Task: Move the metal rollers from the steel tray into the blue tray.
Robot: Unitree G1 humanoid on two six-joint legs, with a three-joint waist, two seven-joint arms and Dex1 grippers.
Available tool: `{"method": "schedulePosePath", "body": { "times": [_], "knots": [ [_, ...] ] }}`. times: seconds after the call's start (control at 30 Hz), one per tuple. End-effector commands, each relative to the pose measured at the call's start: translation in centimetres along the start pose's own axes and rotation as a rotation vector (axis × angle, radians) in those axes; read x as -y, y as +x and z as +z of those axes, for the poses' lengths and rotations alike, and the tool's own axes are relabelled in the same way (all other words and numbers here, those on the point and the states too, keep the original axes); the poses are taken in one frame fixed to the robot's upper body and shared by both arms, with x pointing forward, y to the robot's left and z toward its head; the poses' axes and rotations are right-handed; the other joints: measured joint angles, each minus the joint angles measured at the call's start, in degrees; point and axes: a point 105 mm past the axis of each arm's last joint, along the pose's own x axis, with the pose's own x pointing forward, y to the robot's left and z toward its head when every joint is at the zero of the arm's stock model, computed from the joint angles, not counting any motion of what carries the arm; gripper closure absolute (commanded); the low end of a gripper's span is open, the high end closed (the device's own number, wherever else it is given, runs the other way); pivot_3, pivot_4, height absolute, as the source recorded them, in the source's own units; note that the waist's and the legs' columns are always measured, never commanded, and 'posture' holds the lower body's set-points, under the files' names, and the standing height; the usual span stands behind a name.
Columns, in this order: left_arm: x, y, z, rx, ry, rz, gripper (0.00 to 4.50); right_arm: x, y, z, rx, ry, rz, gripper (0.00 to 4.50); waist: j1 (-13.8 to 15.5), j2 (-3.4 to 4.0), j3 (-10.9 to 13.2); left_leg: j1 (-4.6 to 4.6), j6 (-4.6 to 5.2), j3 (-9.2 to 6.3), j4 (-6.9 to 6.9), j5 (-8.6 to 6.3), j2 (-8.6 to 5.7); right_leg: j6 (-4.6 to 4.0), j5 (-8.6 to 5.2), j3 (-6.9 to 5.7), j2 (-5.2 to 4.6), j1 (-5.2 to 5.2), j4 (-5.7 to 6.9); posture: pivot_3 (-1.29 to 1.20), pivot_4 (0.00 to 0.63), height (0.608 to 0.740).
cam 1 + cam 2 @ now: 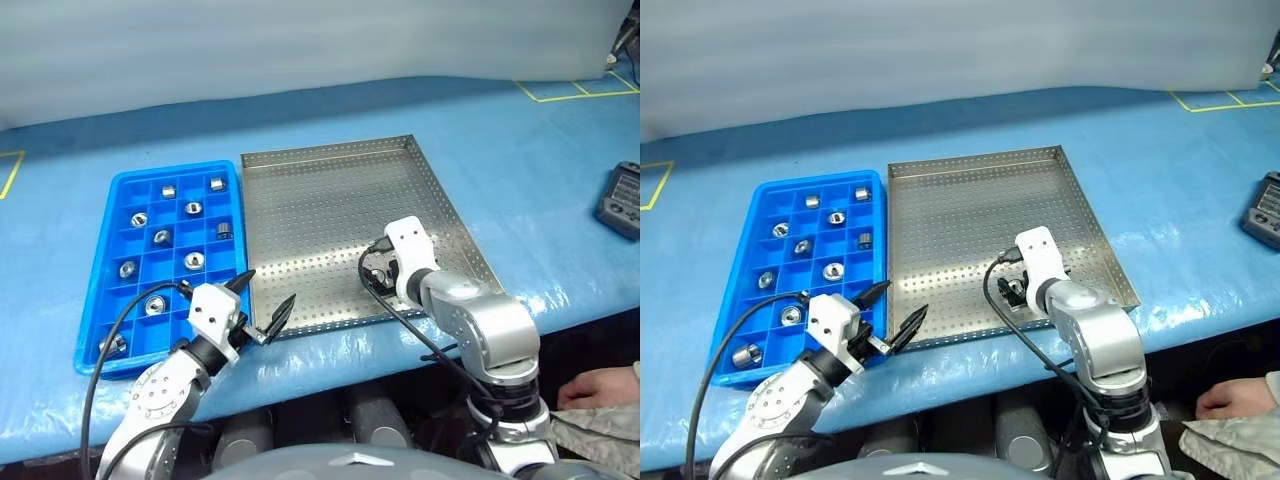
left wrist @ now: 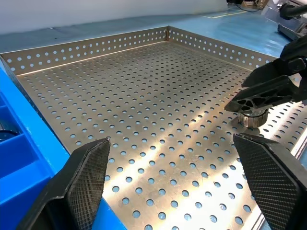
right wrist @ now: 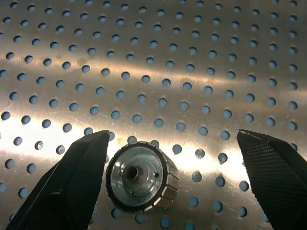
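The steel tray (image 1: 320, 210) lies in the middle of the blue table. One metal roller (image 3: 141, 178) stands on its perforated floor near the front right; the left wrist view also catches this roller (image 2: 253, 117). My right gripper (image 1: 378, 280) points down over it, open, its fingers astride the roller, which sits close beside one finger (image 3: 76, 182). To the left of the steel tray is the blue tray (image 1: 172, 168), with several rollers (image 1: 193, 209) in its compartments. My left gripper (image 1: 268, 290) hangs open and empty at the front edge, between the two trays.
A black handheld device (image 1: 622, 200) lies at the table's right edge. A person's hand (image 1: 600, 385) rests below the table's front edge at lower right. Yellow tape lines (image 1: 570, 92) mark the far right corner.
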Motion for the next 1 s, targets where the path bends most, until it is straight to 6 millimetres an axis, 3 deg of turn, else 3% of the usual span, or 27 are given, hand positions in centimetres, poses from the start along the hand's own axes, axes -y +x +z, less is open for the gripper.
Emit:
{"method": "schedulePosePath", "body": {
  "times": [0.03,0.2,0.63,0.73,0.97,1.0],
  "knots": [
    [0.3,0.2,0.3,0.016,-0.005,-0.03,0.0,0.3,-0.8,-0.6,0.003,0.028,-0.027,0.02,-0.2,0.0,0.0,0.0,0.0,0.0,0.01,0.0,0.0,0.0,0.0,0.0,0.0,0.01,0.0,-0.14,0.15,0.74],
    [0.4,0.4,0.1,0.011,-0.007,-0.046,0.0,-0.6,-0.9,-2.1,-0.038,0.052,-0.005,0.02,-0.7,0.0,0.0,0.04,0.0,0.0,0.04,0.0,0.0,0.02,0.01,0.01,0.0,0.04,0.0,-0.16,0.15,0.74],
    [0.4,0.5,0.0,0.003,-0.007,-0.048,0.0,-1.3,-0.4,-1.8,0.007,0.013,0.016,0.02,-1.8,-0.01,0.0,0.07,0.03,-0.01,0.07,-0.02,0.0,0.04,0.01,0.01,0.0,0.1,-0.02,-0.14,0.15,0.74],
    [0.4,0.5,0.0,0.001,-0.006,-0.048,0.0,-1.7,0.1,-1.2,0.059,0.02,0.025,0.65,-1.9,-0.01,0.0,0.07,0.03,0.0,0.08,-0.02,0.0,0.04,0.01,0.01,0.0,0.1,-0.01,-0.13,0.15,0.74],
    [0.5,0.6,0.0,-0.002,-0.003,-0.045,0.0,-2.5,1.1,-0.9,0.096,0.031,0.049,2.89,-2.2,-0.08,0.0,0.17,0.03,0.09,0.15,-0.02,0.02,0.14,0.07,0.08,0.01,0.16,0.0,-0.11,0.15,0.74],
    [0.5,0.5,0.0,-0.002,-0.003,-0.044,0.0,-2.7,1.1,-0.7,0.106,0.028,0.057,2.95,-2.3,-0.09,0.0,0.23,0.03,0.11,0.17,-0.01,0.03,0.15,0.08,0.08,0.01,0.22,0.0,-0.1,0.15,0.74]
  ]
}}
